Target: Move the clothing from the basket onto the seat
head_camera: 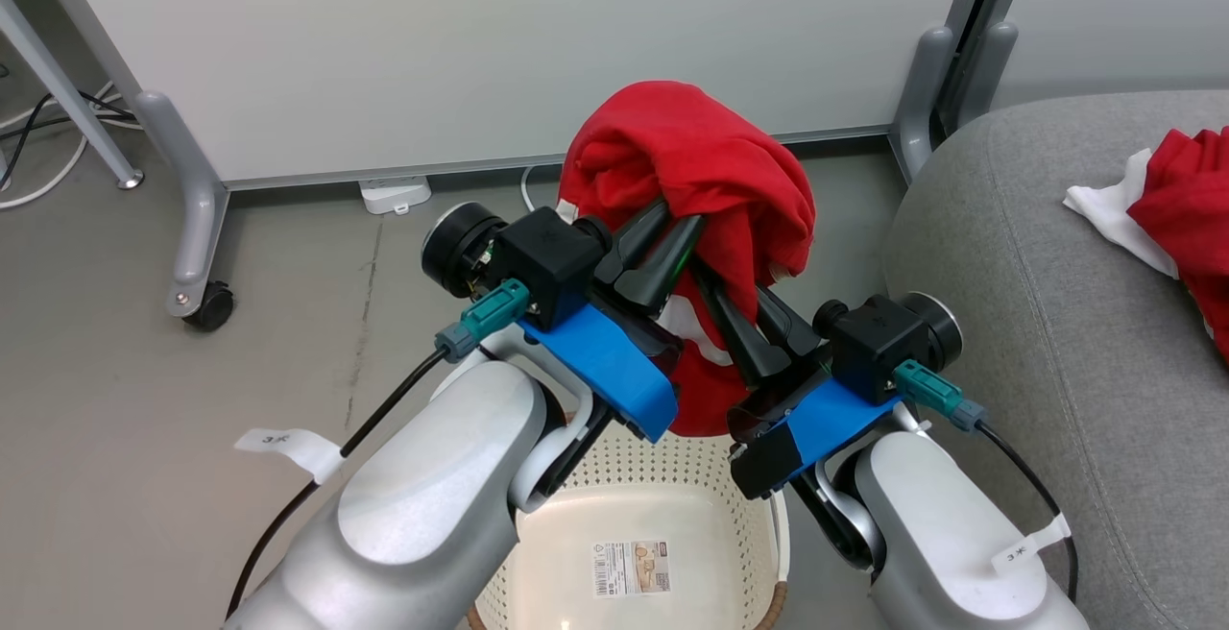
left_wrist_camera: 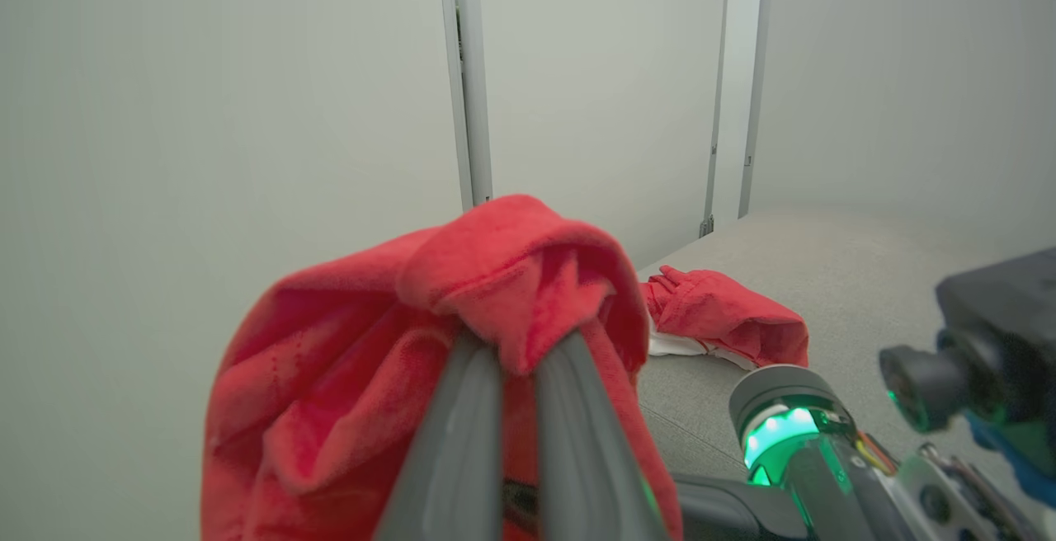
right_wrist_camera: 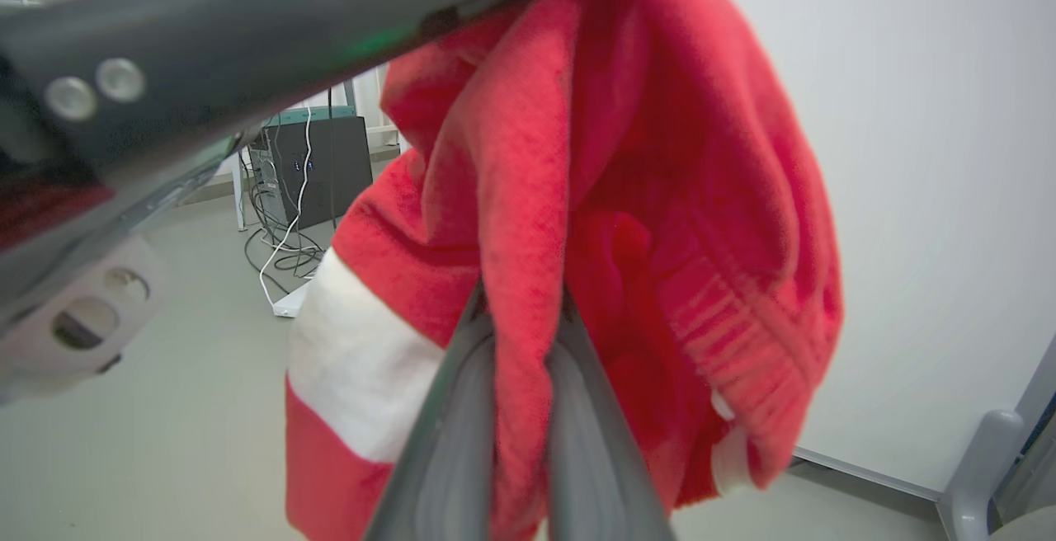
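Closest to me, the left forearm (head_camera: 422, 505) rises to the left gripper (head_camera: 677, 219), whose fingers are pressed together on a fold of the red garment (head_camera: 701, 155). Just right of it, the right gripper (head_camera: 730, 282) is likewise pinched tight on the same cloth. I see the garment bunched and draped over both sets of fingers, a white band showing low down. It hangs above the basket (head_camera: 672, 476), whose paper label (head_camera: 631, 568) lies bare inside. The second garment (head_camera: 1186, 207) lies crumpled on the grey seat (head_camera: 1008, 275), off to the right.
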`<state>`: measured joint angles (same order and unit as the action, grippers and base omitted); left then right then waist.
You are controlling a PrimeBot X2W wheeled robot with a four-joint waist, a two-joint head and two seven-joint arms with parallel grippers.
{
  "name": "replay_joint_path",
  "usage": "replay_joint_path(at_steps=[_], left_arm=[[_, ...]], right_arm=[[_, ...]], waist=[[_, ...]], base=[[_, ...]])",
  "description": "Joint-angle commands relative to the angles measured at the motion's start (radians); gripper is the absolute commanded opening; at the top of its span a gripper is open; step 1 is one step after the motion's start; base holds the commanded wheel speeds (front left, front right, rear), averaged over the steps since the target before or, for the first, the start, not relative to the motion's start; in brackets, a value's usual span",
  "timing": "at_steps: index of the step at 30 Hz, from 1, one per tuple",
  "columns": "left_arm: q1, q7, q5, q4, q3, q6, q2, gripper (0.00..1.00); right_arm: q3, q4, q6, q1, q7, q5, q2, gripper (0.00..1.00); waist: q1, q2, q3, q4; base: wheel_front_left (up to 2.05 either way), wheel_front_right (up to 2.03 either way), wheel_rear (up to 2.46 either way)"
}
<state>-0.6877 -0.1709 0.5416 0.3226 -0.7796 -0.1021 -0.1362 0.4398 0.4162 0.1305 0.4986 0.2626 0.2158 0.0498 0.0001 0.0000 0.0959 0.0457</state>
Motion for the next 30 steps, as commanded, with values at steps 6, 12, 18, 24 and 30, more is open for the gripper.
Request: replay_joint_path(at_steps=[6,12,18,24,30], left_arm=[[-0.014,-0.005,-0.003,0.013,-0.005,0.015,-0.004,1.0],[-0.013,-0.008,-0.006,0.018,-0.012,0.022,-0.007,1.0],[-0.016,-0.015,-0.008,0.018,-0.015,0.027,-0.011,1.0],[-0.003,-0.017,-0.01,0.011,-0.017,0.035,-0.024,1.0],[0.012,-0.018,-0.011,0.004,-0.023,0.043,-0.036,1.0]], right_arm=[[-0.005,-0.009,0.001,0.001,0.003,0.005,0.001,0.0],[-0.012,-0.011,0.001,-0.005,0.003,0.004,0.001,0.0],[-0.027,-0.009,0.001,-0.015,0.003,-0.002,0.001,0.0],[-0.056,-0.011,0.001,-0.028,0.004,-0.011,0.001,0.0],[-0.097,-0.021,0.001,-0.042,0.004,-0.028,0.001,0.0]], waist=[[-0.0001,0.0,0.0,0.002],[-0.0001,0.0,0.002,0.004],[-0.0001,0.0,0.005,0.003],[-0.0001,0.0,0.008,-0.01],[-0.0001,0.0,0.02,-0.041]], base=[[0.0,0.0,0.0],[0.0,0.0,0.0],[0.0,0.0,0.0],[0.0,0.0,0.0],[0.0,0.0,0.0]])
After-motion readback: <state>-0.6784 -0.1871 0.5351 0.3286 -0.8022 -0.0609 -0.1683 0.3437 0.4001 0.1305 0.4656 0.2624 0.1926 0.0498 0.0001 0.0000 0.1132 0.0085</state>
